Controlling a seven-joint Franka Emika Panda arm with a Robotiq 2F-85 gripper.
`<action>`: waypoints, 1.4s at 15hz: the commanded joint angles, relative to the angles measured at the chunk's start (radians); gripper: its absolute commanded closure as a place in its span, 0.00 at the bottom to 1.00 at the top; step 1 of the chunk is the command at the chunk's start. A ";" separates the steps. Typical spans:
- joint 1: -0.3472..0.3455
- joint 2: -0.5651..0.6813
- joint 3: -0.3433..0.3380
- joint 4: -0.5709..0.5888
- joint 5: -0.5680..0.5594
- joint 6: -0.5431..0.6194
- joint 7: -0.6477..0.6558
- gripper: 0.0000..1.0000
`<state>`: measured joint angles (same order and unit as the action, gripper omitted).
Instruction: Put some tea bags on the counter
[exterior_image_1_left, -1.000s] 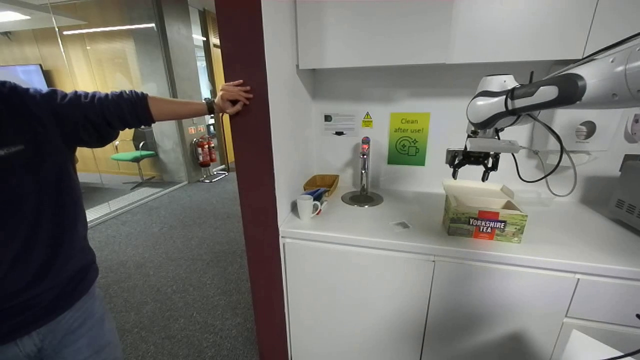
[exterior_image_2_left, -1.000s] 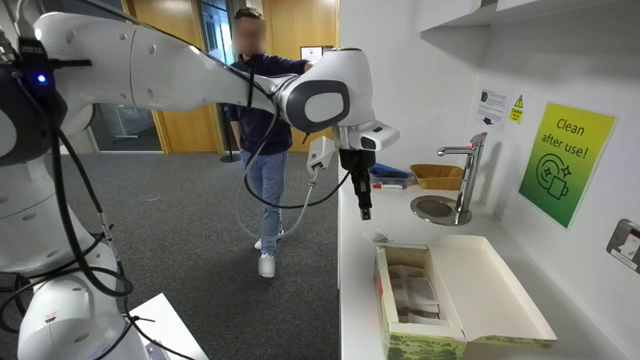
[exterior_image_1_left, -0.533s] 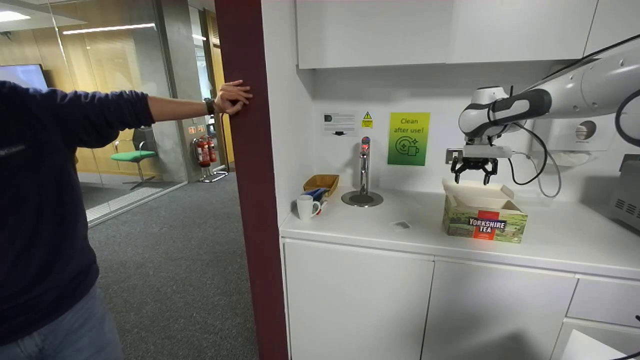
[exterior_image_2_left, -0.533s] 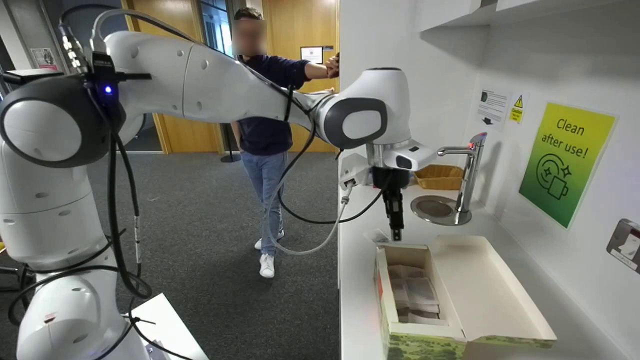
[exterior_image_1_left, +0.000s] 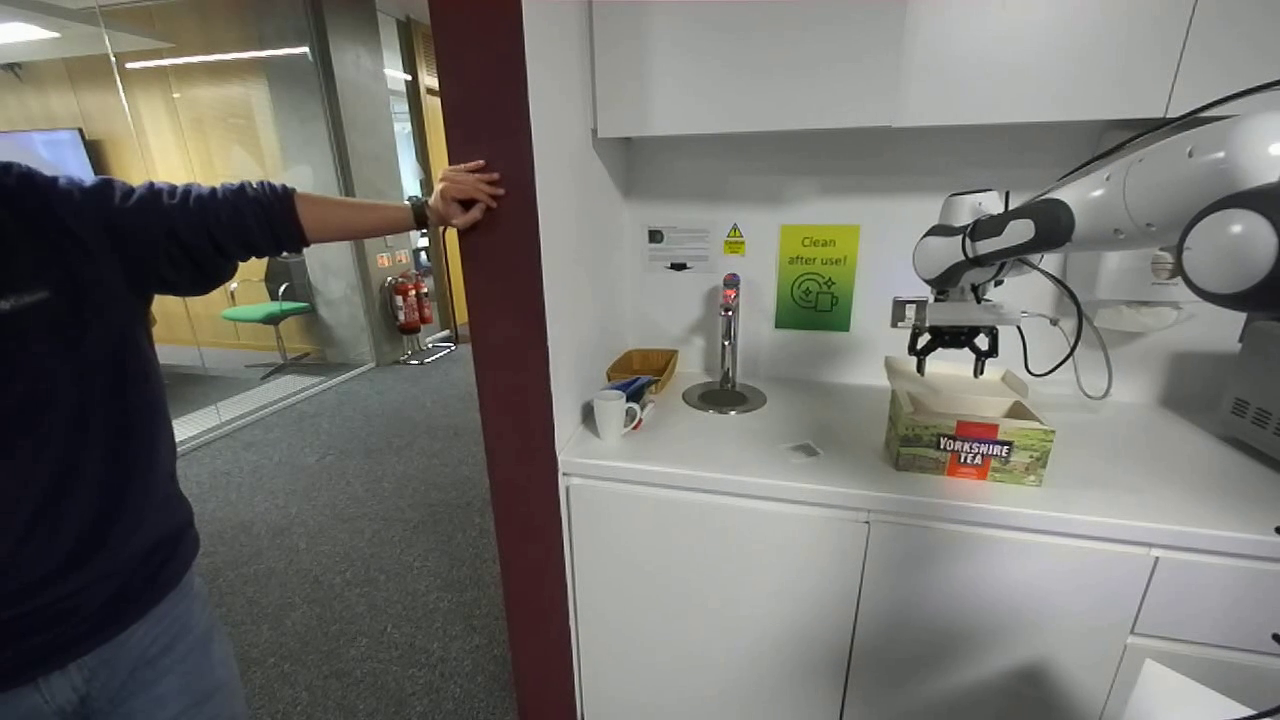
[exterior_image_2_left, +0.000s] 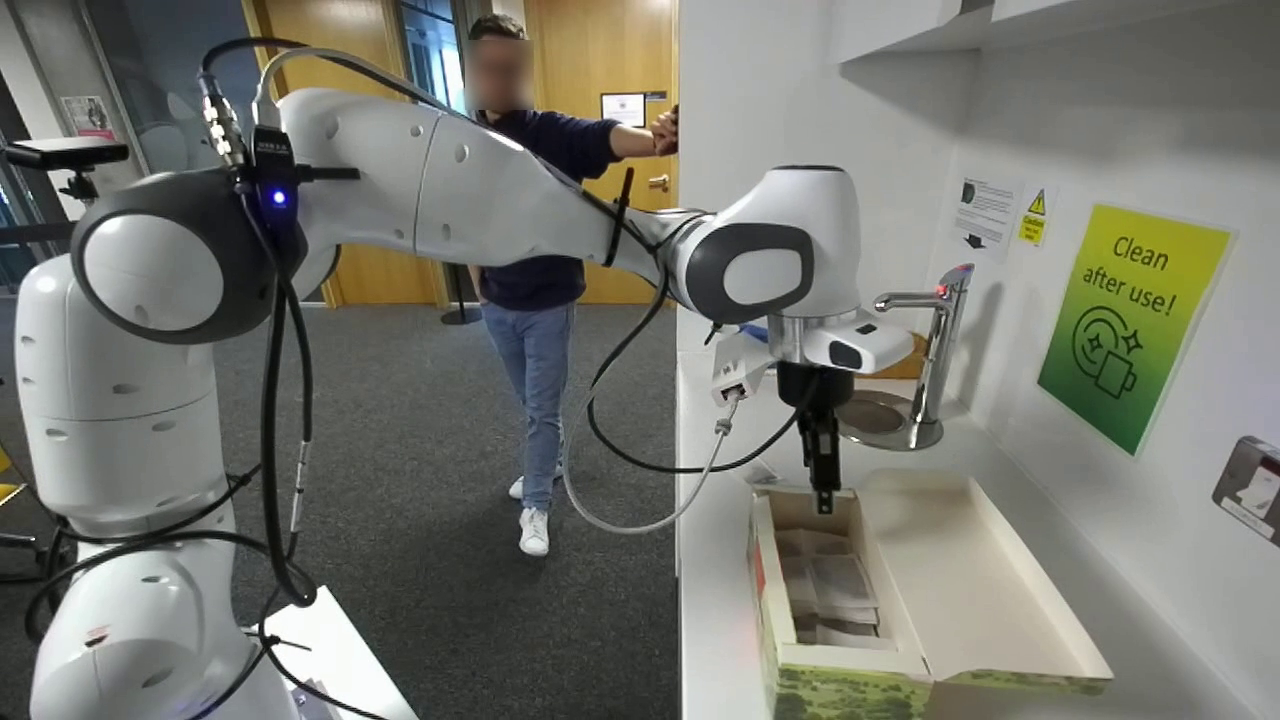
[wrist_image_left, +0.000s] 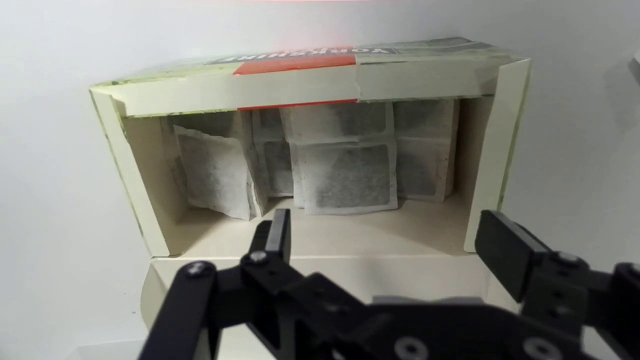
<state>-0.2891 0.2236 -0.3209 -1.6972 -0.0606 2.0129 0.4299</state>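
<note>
You have the gripper (wrist_image_left: 384, 222) over the cardboard box (exterior_image_1_left: 918, 445), its jaws spread wide — and the tea bags (wrist_image_left: 350, 177) sit inside that box, lower than the jaws and, in the wrist view, mostly ahead of the gap between them (one tilted bag (wrist_image_left: 215, 172) stands at the left there, outside the gap). Below the jaws and off to one side, apart from the box, a flat pale sachet (exterior_image_1_left: 802, 451) lies on your counter (exterior_image_1_left: 715, 452) — with a white mug (exterior_image_1_left: 610, 415) standing farther out that same way.
</note>
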 joint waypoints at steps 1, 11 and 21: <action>0.000 0.003 -0.001 0.008 0.001 -0.005 -0.002 0.00; -0.007 0.059 -0.002 0.030 0.017 -0.006 -0.003 0.00; -0.018 0.159 -0.023 0.075 0.019 -0.013 0.013 0.00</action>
<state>-0.2916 0.3484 -0.3387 -1.6733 -0.0565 2.0131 0.4304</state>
